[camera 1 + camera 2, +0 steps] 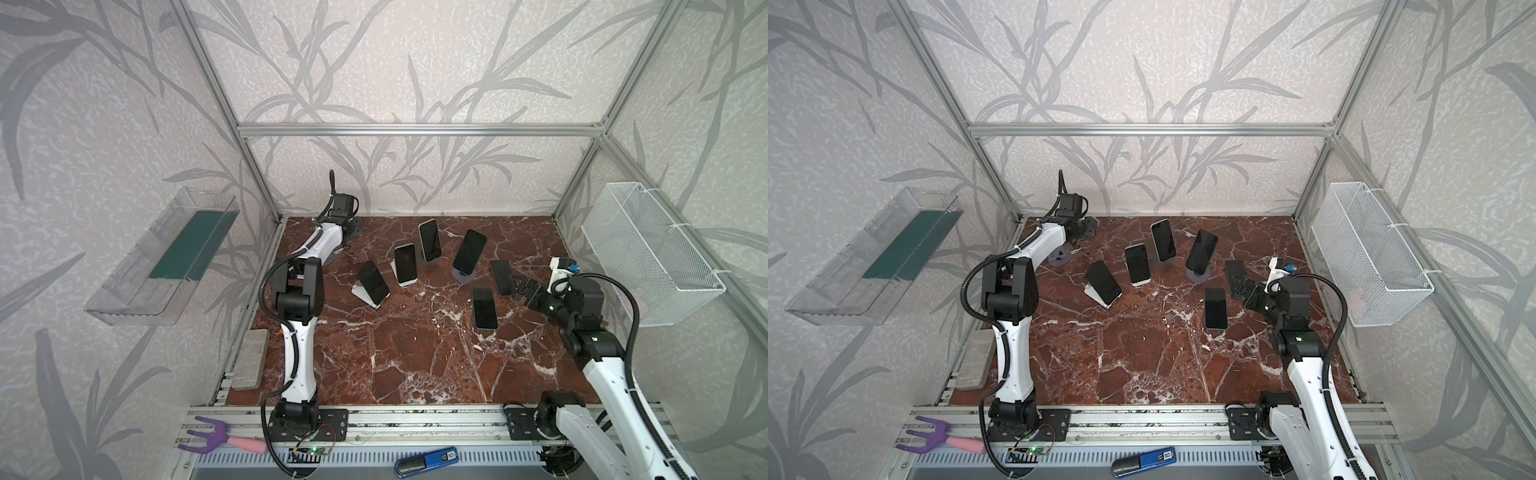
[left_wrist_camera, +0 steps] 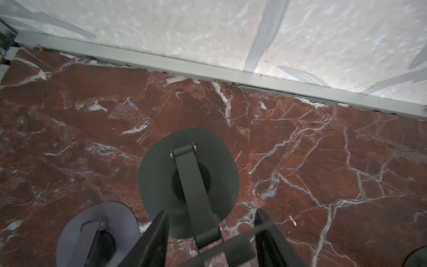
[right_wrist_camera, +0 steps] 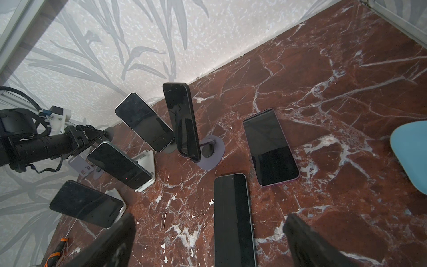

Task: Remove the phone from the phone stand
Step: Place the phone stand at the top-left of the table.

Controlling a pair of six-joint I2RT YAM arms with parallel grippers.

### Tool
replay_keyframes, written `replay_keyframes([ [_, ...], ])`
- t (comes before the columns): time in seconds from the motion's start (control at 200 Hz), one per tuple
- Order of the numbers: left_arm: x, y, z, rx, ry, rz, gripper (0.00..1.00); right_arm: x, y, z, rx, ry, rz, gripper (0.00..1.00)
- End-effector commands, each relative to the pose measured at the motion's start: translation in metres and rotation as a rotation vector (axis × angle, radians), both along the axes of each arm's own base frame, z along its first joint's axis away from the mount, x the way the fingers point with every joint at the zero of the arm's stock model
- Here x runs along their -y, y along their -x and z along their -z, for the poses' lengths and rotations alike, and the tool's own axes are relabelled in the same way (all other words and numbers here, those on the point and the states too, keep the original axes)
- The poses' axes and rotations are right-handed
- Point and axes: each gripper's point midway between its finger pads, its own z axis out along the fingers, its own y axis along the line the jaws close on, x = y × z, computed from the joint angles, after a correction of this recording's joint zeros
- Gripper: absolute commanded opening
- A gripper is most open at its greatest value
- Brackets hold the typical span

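Note:
Several dark-screened phones lean on stands in an arc at mid-table: one on a white stand (image 1: pixel 373 283), a second (image 1: pixel 405 263), a third (image 1: pixel 430 240), and one on a round grey stand (image 1: pixel 469 251) (image 3: pixel 184 120). Two phones lie flat, one (image 1: pixel 501 277) behind the other (image 1: pixel 485 308) (image 3: pixel 233 219). My right gripper (image 1: pixel 524 291) (image 3: pixel 210 222) hangs open beside and above these two, holding nothing. At the back left corner my left gripper (image 1: pixel 351 228) (image 2: pixel 211 212) is shut on the top plate of an empty dark phone stand (image 2: pixel 189 182).
Another empty grey round stand (image 2: pixel 97 231) (image 1: pixel 330 259) sits next to the held one. A grey block (image 1: pixel 251 359) lies at the front left edge. A wire basket (image 1: pixel 648 249) and a clear tray (image 1: pixel 166 257) hang on the side walls. A pale blue object (image 3: pixel 411 157) lies at the right.

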Motion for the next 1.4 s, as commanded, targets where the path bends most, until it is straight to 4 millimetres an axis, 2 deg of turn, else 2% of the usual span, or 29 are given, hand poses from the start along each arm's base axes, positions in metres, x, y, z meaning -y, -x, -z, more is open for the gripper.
replay_keyframes([
  [0.0, -0.002, -0.007, -0.001, -0.005, 0.032, 0.005, 0.43, 0.000, -0.003, -0.004, 0.021, 0.011, -0.006, 1.00],
  [0.225, -0.006, 0.001, 0.031, -0.123, 0.051, 0.031, 0.44, -0.001, -0.008, -0.005, 0.019, 0.005, -0.007, 1.00],
  [0.385, -0.010, 0.007, 0.037, -0.141, 0.042, 0.015, 0.45, -0.002, -0.009, -0.007, 0.020, 0.003, -0.011, 1.00],
  [0.525, -0.008, 0.010, 0.046, -0.164, 0.049, 0.019, 0.52, -0.003, -0.008, -0.008, 0.021, -0.002, -0.018, 1.00],
  [0.61, -0.009, 0.014, 0.043, -0.180, 0.049, 0.013, 0.60, -0.004, -0.007, -0.010, 0.023, -0.002, -0.024, 1.00],
  [0.765, -0.014, 0.018, 0.014, -0.154, 0.003, 0.011, 0.73, -0.006, -0.004, -0.012, 0.030, -0.001, -0.037, 1.00],
  [0.935, -0.015, 0.017, -0.025, -0.098, -0.004, 0.016, 0.80, -0.005, -0.002, -0.015, 0.037, 0.005, -0.034, 1.00],
  [1.22, -0.012, 0.017, -0.142, 0.159, 0.043, 0.013, 0.82, -0.006, -0.006, -0.013, 0.032, 0.001, -0.043, 1.00],
  [1.32, -0.002, 0.027, -0.183, 0.258, 0.104, 0.031, 0.82, -0.009, -0.008, -0.014, 0.030, -0.005, -0.055, 1.00],
  [1.395, 0.005, 0.040, -0.207, 0.301, 0.099, 0.040, 0.82, -0.010, -0.010, -0.010, 0.020, -0.011, -0.058, 1.00],
])
